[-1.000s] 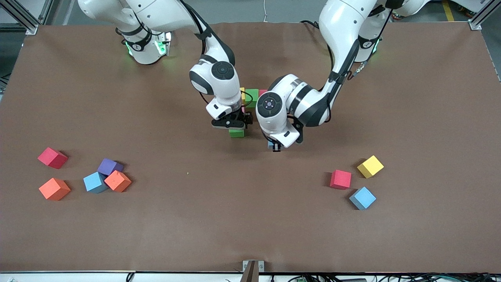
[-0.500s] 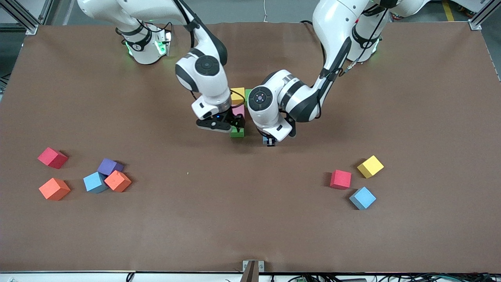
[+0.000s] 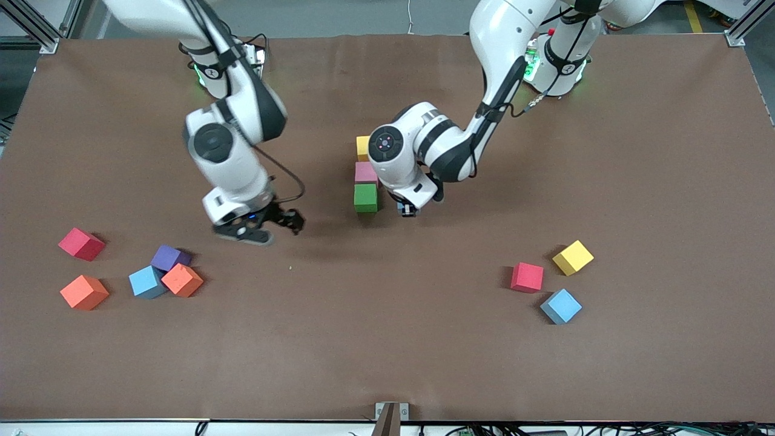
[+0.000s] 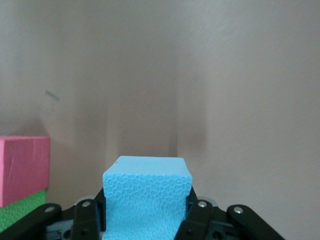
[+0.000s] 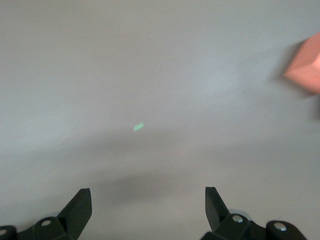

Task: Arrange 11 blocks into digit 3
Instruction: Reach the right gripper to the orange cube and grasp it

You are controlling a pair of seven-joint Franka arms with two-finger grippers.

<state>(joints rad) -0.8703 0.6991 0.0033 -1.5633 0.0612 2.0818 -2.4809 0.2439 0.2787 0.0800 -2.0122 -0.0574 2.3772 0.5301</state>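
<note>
no readable text, labels or numbers

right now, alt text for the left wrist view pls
The left gripper is shut on a light blue foam block, seen close up over the brown table. At the frame's edge, a pink block touches a green block.

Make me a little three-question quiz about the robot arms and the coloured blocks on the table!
1. True or false: the right gripper holds a block.
2. What colour block is in the left gripper? A red, B blue, C yellow.
3. In the stack, which block sits between the yellow block and the green block?

Key: 1 false, its fingers are open and empty. 2 B, shut on the blue block. 3 the pink block.
</note>
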